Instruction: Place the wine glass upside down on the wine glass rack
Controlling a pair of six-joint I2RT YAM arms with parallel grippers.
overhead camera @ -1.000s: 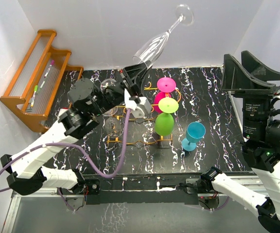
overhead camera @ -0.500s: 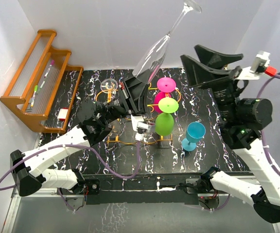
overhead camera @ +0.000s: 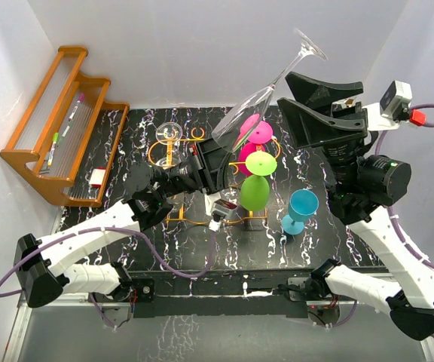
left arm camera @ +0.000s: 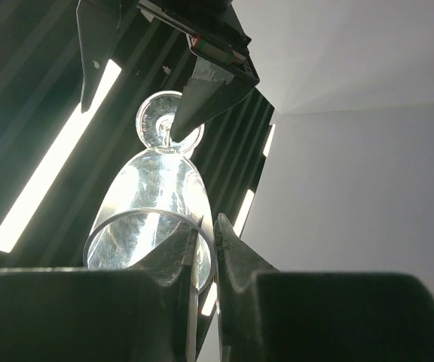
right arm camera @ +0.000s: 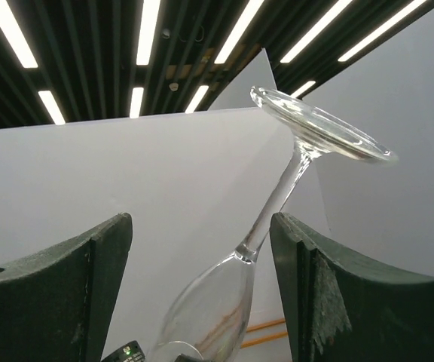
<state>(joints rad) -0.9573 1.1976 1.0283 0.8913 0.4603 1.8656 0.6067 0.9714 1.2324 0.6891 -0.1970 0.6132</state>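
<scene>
- The wine glass, a clear flute, is up in the air over the far half of the table. It is tilted, with its foot highest and leaning toward the far right corner.
- The left gripper is closed on the glass's rim, one finger inside the bowl and one outside, as the left wrist view shows.
- The right gripper is spread wide. In its wrist view its fingers stand on either side of the stem, not touching it.
- The wine glass rack stands mid-table, below the held glass.
- The rack holds three glasses foot-up: a clear glass at its far left, and a pink glass and a lime glass on its right side.
- A blue glass stands on the table just right of the rack.
- A stepped wooden shelf sits at the far left corner, carrying a pink-capped marker and a green one.
</scene>
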